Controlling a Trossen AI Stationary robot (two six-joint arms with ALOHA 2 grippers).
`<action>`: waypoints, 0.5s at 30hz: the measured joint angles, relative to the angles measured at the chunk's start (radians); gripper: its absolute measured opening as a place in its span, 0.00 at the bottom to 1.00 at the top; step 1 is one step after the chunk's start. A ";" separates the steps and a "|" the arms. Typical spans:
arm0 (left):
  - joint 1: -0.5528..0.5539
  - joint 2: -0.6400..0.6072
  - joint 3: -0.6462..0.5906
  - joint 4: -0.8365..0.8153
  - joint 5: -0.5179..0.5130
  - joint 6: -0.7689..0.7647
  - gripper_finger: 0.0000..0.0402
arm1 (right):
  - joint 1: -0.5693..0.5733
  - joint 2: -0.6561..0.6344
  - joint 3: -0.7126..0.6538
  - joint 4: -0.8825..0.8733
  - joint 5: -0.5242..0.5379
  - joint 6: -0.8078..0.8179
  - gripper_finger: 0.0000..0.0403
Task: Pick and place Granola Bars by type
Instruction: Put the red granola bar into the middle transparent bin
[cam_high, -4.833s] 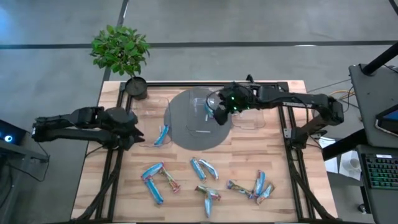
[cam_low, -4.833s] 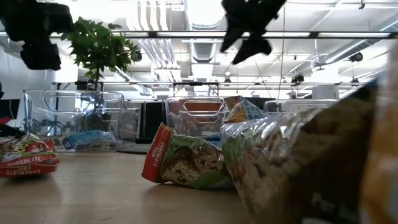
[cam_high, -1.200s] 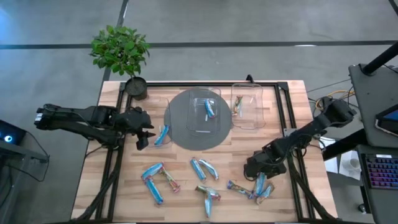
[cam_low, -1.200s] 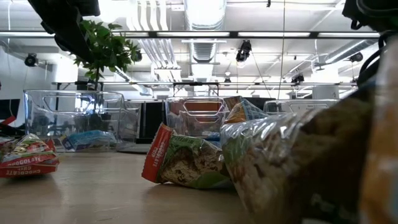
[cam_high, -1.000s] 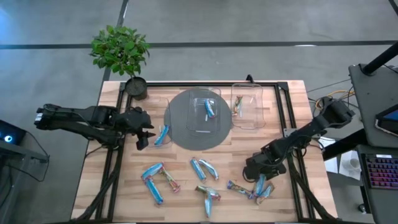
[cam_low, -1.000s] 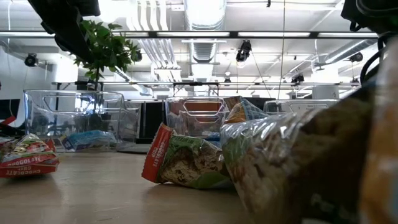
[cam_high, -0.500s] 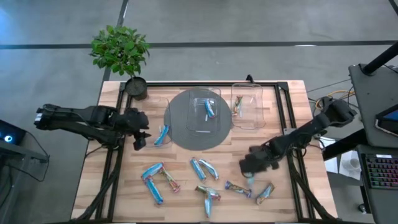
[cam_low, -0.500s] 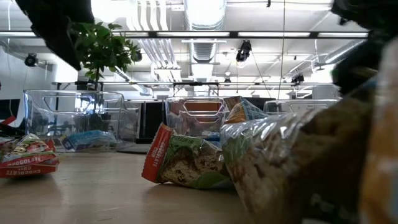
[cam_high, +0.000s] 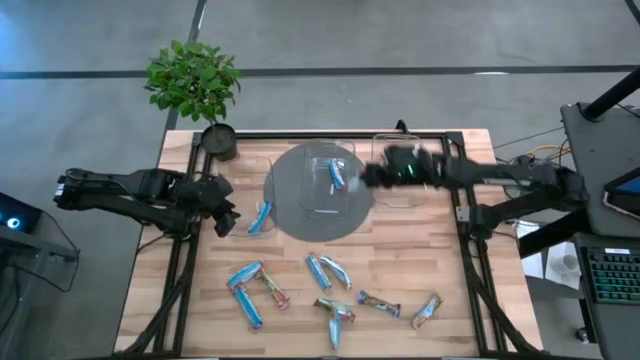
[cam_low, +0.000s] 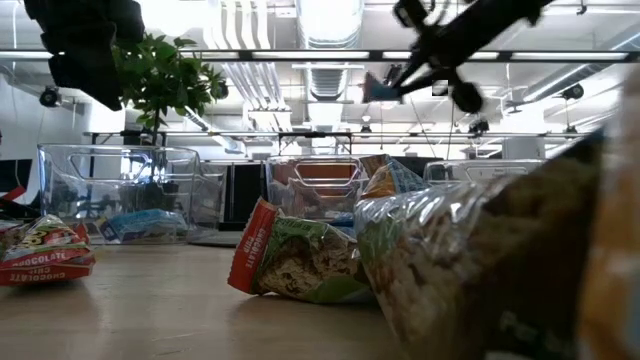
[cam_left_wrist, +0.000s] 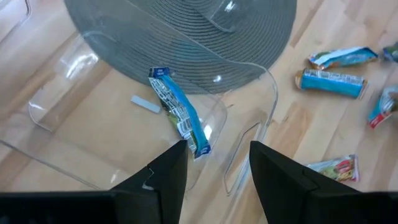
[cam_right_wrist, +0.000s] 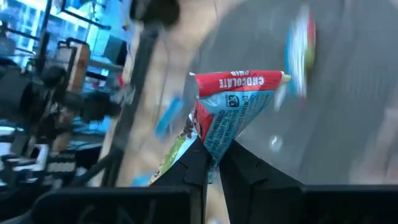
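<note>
My right gripper (cam_high: 368, 177) hangs above the far side of the table, over the clear containers, shut on a granola bar (cam_right_wrist: 233, 106) with a light blue wrapper and a red end. The low view shows it high up (cam_low: 400, 75). My left gripper (cam_left_wrist: 214, 162) stands open above the left clear container (cam_left_wrist: 74, 143), where a blue bar (cam_left_wrist: 180, 115) lies flat. Another blue bar (cam_high: 337, 173) lies in the middle container. Several more bars (cam_high: 320, 290) lie loose on the near half of the wooden table. My right gripper pinches the bar between its two fingers at the blue end (cam_right_wrist: 210, 146), opposite the red end. The bar sticks out beyond the fingertips, red end farthest out, lifted clear of the table and containers.
A round grey mat (cam_high: 300, 215) lies under the middle container. A third clear container (cam_high: 405, 190) stands to its right. A potted plant (cam_high: 195, 85) stands at the far left corner. Black frame rails (cam_high: 465, 250) run along both sides of the table.
My right gripper has taken a bar from the cluster at the near right, risen with it and swung fast toward the far edge and left, to above the containers, turning as it went. My left gripper has rolled a little in place.
</note>
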 joint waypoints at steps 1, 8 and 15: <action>0.000 0.000 0.000 0.000 0.000 -0.012 0.39 | -0.049 0.042 0.036 0.002 -0.049 -0.068 0.06; -0.016 -0.002 0.000 0.001 0.009 -0.116 0.39 | -0.206 0.436 0.355 -0.198 -0.353 -0.390 0.17; -0.118 -0.005 0.000 0.001 0.009 -0.240 0.39 | -0.175 0.642 0.623 -0.365 -0.349 -0.563 0.43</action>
